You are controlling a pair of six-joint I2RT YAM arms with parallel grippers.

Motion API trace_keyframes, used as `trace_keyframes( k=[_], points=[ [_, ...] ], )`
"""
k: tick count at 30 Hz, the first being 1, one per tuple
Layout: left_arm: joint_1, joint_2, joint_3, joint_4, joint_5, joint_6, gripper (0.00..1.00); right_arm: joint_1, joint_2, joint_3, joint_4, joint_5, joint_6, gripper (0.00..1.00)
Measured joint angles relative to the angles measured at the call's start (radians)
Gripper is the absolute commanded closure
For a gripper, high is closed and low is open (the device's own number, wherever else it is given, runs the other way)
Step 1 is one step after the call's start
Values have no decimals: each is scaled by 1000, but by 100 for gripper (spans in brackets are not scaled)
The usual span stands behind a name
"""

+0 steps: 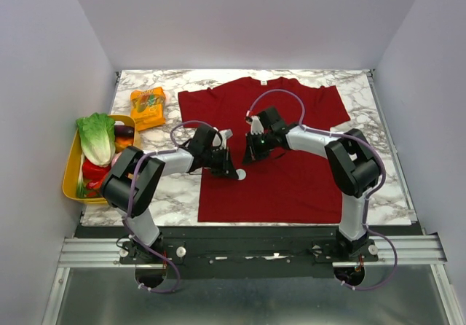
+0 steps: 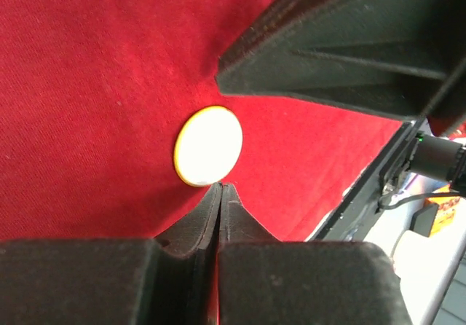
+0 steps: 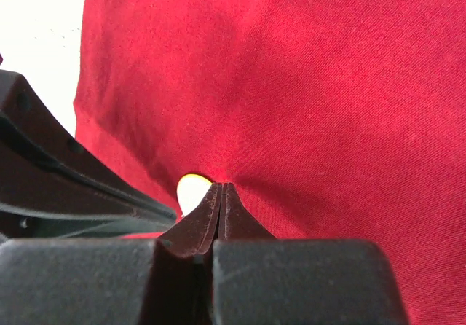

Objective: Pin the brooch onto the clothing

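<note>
The dark red T-shirt (image 1: 291, 157) lies spread flat on the marble table. The brooch (image 1: 241, 173) lies on its left part, pale whitish side up with a yellow rim. In the left wrist view the brooch (image 2: 208, 146) sits just beyond my left gripper (image 2: 220, 187), which is shut with its tips at the brooch's edge. My right gripper (image 3: 220, 186) is shut, its tips resting on the shirt (image 3: 328, 84) beside the brooch (image 3: 191, 192), which is half hidden by a finger. In the top view the left gripper (image 1: 234, 170) and right gripper (image 1: 247, 159) meet from either side.
A yellow tray (image 1: 70, 172) with lettuce (image 1: 97, 137) and other toy vegetables stands at the left edge. An orange snack packet (image 1: 148, 106) lies at the back left, beside the shirt's sleeve. The right gripper's body (image 2: 349, 48) looms close over the brooch in the left wrist view.
</note>
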Motion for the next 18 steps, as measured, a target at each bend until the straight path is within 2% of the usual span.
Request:
trace_keyframes(
  k=[5, 18],
  points=[
    [0, 29, 27, -19, -18, 24, 99, 7, 8, 0, -7, 11, 0, 98],
    [0, 55, 79, -95, -55, 81, 99, 13, 30, 1, -16, 15, 0, 99]
  ],
)
